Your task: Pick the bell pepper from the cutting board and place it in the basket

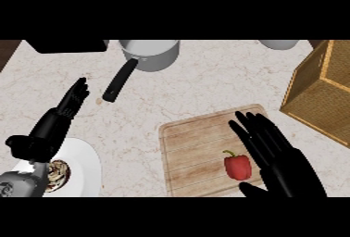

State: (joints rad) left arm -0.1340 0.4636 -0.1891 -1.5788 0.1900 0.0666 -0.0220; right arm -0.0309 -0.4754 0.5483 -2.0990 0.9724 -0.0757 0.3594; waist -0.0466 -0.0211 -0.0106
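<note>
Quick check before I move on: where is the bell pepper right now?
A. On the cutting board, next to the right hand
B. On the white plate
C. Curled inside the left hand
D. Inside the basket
A. The bell pepper lies on the cutting board, just left of the right hand, whose fingers are straight and not curled round it; the basket stands apart at the right.

left hand [51, 125] open, right hand [277, 155] open

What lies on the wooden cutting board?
A red bell pepper with a green stem lies on the wooden cutting board's right part. The open black right hand covers its right edge, hiding anything beneath.
</note>
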